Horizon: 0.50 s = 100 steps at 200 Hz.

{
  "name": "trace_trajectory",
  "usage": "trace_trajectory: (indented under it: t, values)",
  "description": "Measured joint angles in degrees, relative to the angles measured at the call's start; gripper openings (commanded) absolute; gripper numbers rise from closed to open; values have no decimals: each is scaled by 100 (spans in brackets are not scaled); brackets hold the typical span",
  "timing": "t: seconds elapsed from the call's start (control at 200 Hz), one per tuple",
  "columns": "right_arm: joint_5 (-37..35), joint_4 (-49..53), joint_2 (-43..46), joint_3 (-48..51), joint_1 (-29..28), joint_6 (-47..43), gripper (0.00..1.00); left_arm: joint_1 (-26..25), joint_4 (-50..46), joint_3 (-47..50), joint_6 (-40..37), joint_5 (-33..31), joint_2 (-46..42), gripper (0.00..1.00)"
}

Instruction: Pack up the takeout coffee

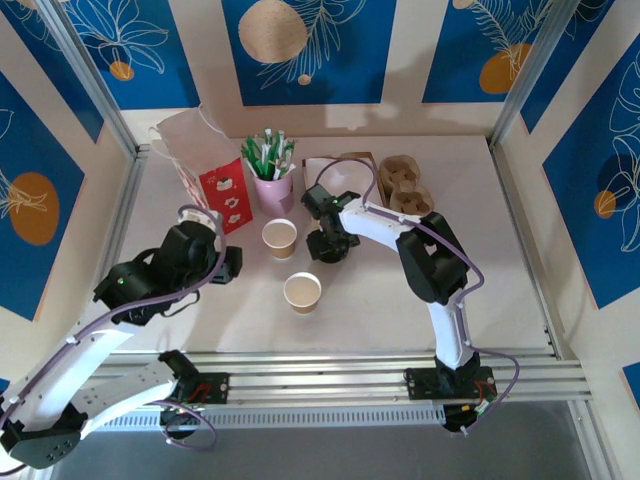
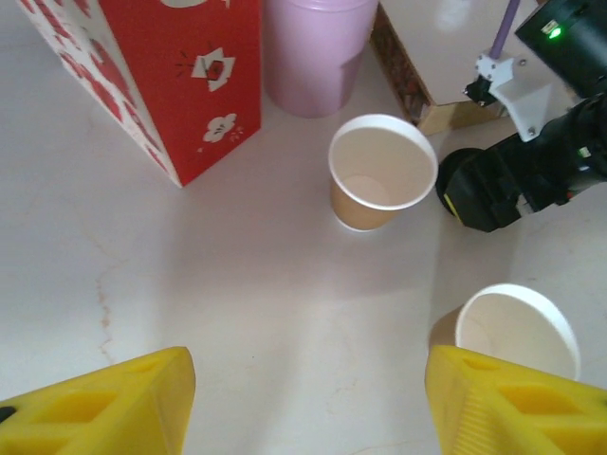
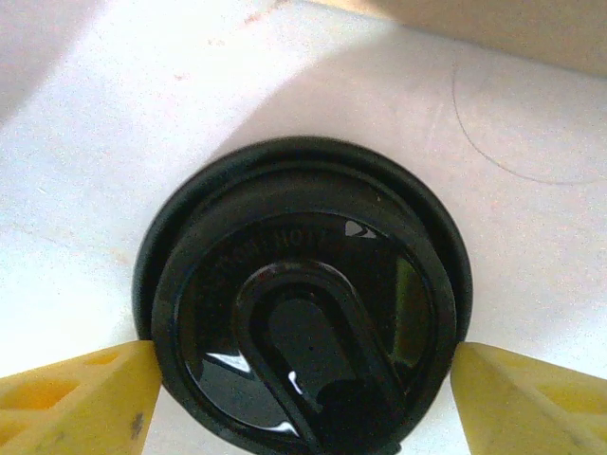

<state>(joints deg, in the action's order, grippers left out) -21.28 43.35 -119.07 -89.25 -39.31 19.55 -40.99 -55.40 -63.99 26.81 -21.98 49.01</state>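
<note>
Two kraft-brown paper cups stand upright and open on the table, one farther [image 1: 280,238] [image 2: 382,172] and one nearer [image 1: 302,292] [image 2: 517,327]. A black lid [image 3: 303,322] lies flat on the table just right of the farther cup. My right gripper [image 1: 327,248] [image 3: 303,379] reaches down over it, with a yellow fingertip pressed against the rim on each side. My left gripper [image 1: 226,265] [image 2: 308,408] hovers high to the left of the cups, open wide, with bare table between its fingers [image 2: 104,403].
A red patterned paper bag [image 1: 213,185] stands at the back left. Beside it is a pink cup of green-and-white sticks [image 1: 273,180]. A flat box [image 1: 340,172] and a brown pulp cup carrier [image 1: 405,185] sit behind the right arm.
</note>
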Motion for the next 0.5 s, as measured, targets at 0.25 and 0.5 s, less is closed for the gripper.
trace_trajectory:
  t: [0.25,0.5]
  values:
    - [4,20,-120,-184,0,-22,79,2,-201,66,-190,-302,-203,68]
    - [24,24,-208,-195,11,-66,74,7,-358,160,-323,-498,-358,71]
